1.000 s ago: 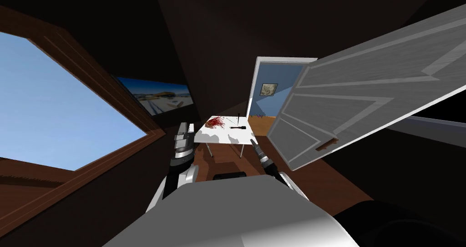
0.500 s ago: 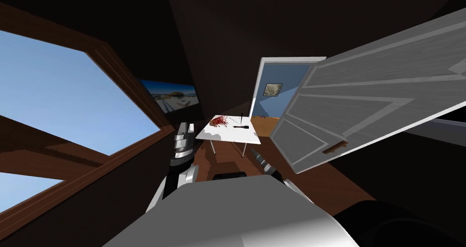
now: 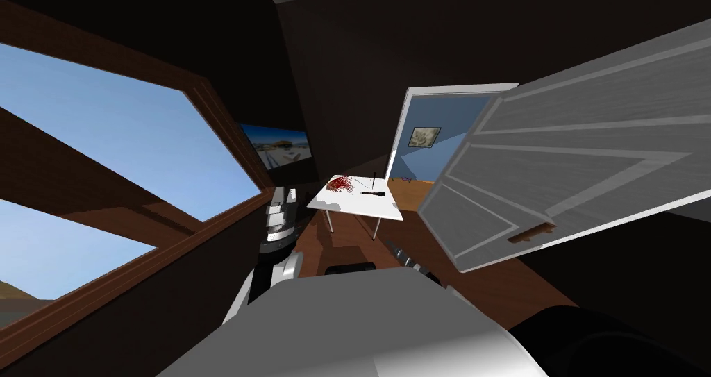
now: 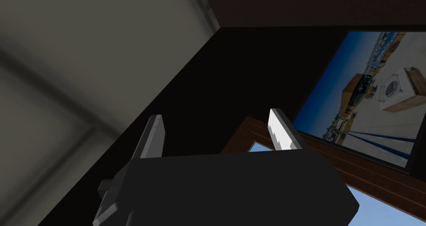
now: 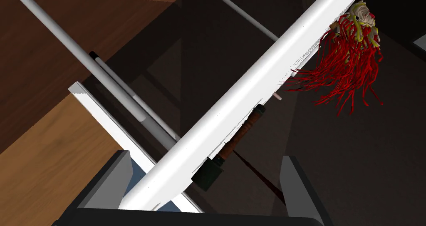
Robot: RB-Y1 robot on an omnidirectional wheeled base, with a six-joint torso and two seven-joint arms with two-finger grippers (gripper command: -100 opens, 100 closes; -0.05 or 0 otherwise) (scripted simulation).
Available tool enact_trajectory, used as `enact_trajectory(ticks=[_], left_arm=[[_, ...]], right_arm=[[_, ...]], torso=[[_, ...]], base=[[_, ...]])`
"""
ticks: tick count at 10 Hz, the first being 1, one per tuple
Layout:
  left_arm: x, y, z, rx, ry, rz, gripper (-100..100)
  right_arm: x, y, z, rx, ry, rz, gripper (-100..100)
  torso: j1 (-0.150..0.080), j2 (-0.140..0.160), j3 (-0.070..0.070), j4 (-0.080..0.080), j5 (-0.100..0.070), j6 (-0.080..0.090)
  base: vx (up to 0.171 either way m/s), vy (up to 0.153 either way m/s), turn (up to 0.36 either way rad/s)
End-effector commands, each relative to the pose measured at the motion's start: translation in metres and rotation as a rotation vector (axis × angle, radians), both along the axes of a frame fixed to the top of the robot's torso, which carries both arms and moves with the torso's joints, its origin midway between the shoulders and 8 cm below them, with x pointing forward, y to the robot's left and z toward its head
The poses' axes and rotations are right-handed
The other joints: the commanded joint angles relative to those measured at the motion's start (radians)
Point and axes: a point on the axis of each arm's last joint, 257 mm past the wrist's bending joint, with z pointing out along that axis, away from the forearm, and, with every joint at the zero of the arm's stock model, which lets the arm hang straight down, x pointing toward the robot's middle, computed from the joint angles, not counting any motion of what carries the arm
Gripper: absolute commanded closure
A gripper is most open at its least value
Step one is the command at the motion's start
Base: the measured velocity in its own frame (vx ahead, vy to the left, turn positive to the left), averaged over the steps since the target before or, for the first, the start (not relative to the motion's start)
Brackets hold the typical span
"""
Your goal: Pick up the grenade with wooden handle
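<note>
The grenade (image 3: 373,194) lies flat on the white tabletop (image 3: 350,206), just beside a red stringy bundle (image 3: 340,184). It sits ahead of the right arm (image 3: 405,256), well apart; that arm looks the nearer one. The right jaws are spread wide and face the tabletop edge. The grenade (image 5: 236,141) runs along that edge: dark blocky head toward the jaws, reddish-brown handle pointing away, small dark cap at the tip. The left jaws are spread too, holding nothing, off to the tabletop's left.
</note>
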Motion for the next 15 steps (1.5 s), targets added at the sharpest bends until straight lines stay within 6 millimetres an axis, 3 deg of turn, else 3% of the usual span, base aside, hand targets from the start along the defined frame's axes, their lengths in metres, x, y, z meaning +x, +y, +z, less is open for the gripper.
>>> enact_trajectory(ticks=[1, 3, 4, 6, 7, 11, 12, 13, 14, 15], left_arm=[[0.000, 0.000, 0.000, 0.000, 0.000, 0.000, 0], [0.000, 0.000, 0.000, 0.000, 0.000, 0.000, 0], [0.000, 0.000, 0.000, 0.000, 0.000, 0.000, 0], [0.000, 0.000, 0.000, 0.000, 0.000, 0.000, 0], [0.000, 0.000, 0.000, 0.000, 0.000, 0.000, 0], [0.000, 0.000, 0.000, 0.000, 0.000, 0.000, 0], [0.000, 0.000, 0.000, 0.000, 0.000, 0.000, 0], [0.000, 0.000, 0.000, 0.000, 0.000, 0.000, 0], [0.000, 0.000, 0.000, 0.000, 0.000, 0.000, 0], [0.000, 0.000, 0.000, 0.000, 0.000, 0.000, 0]], right_arm=[[-0.027, -0.011, -0.025, -0.061, 0.071, 0.048, -100], [-0.036, -0.022, -0.038, -0.079, 0.101, 0.033, -100], [-0.059, -0.037, -0.053, -0.133, 0.158, 0.075, -100], [-0.066, -0.047, -0.062, -0.147, 0.182, 0.064, -100], [-0.089, -0.063, -0.074, -0.203, 0.235, 0.108, -100], [-0.146, -0.114, -0.102, -0.328, 0.369, 0.174, -100], [-0.150, -0.127, -0.102, -0.351, 0.385, 0.175, -100], [-0.176, -0.152, -0.109, -0.410, 0.442, 0.210, -100], [-0.183, -0.167, -0.110, -0.434, 0.464, 0.204, -100], [-0.185, -0.170, -0.111, -0.437, 0.469, 0.201, -100]], torso=[[0.000, 0.000, 0.000, 0.000, 0.000, 0.000], [0.000, 0.000, 0.000, 0.000, 0.000, 0.000], [-0.001, -0.001, 0.000, 0.000, 0.000, 0.000], [0.000, -0.001, -0.001, 0.000, 0.000, 0.000], [-0.001, -0.001, -0.001, 0.000, 0.000, 0.000], [0.000, -0.002, -0.001, 0.000, 0.000, 0.000], [0.001, -0.002, -0.001, 0.000, 0.000, -0.001], [-0.001, -0.002, -0.001, 0.000, 0.000, 0.000], [0.000, -0.003, -0.001, 0.000, 0.000, -0.001], [0.000, -0.003, -0.001, 0.000, 0.000, 0.000]], base=[[-0.032, 0.058, 0.204], [-0.020, 0.032, 0.026], [-0.016, 0.035, 0.179], [-0.013, 0.028, 0.070], [-0.017, 0.041, 0.209], [-0.011, 0.046, 0.185], [0.000, 0.038, 0.123], [0.011, 0.048, 0.290], [0.009, 0.034, 0.139], [0.002, 0.012, -0.025]])
